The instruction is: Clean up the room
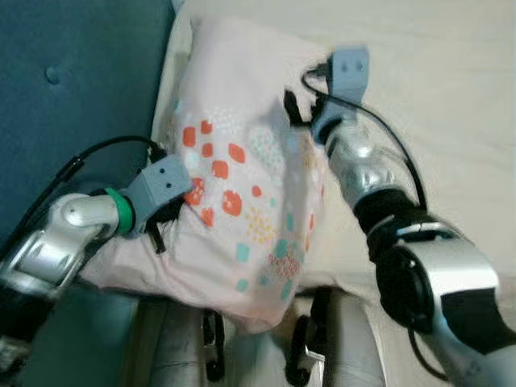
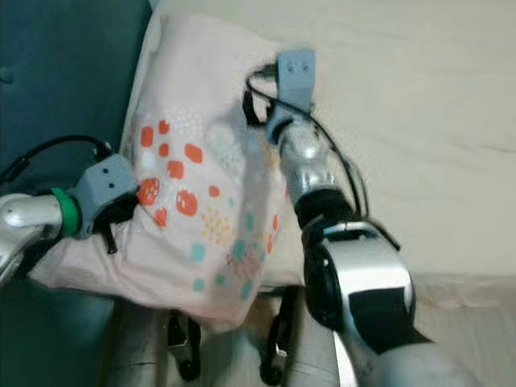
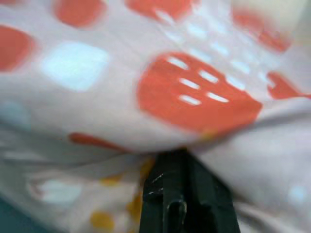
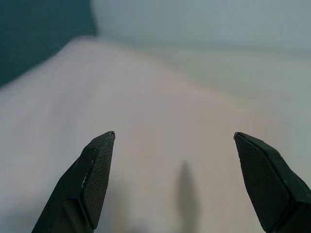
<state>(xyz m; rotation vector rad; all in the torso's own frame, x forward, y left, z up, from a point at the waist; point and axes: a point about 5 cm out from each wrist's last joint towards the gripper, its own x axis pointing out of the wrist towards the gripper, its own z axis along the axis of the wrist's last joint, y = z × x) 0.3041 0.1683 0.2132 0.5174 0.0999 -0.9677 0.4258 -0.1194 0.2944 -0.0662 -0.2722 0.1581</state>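
A pale pink pillow (image 1: 242, 177) with orange and teal spots lies against the head of a bed, one corner hanging over the near edge. My left gripper (image 1: 171, 211) is at the pillow's left edge, shut on its fabric. In the left wrist view the spotted cloth (image 3: 194, 97) bunches right over the black fingers (image 3: 180, 194). My right gripper (image 1: 292, 109) is moving at the pillow's upper right edge. It is open, its fingertips wide apart just above the pink surface (image 4: 160, 97) with nothing between them.
A cream sheet covers the bed (image 1: 451, 97) to the right of the pillow. A teal padded headboard (image 1: 72, 81) runs along the left. My own legs (image 1: 339, 347) stand against the bed's near edge below the pillow.
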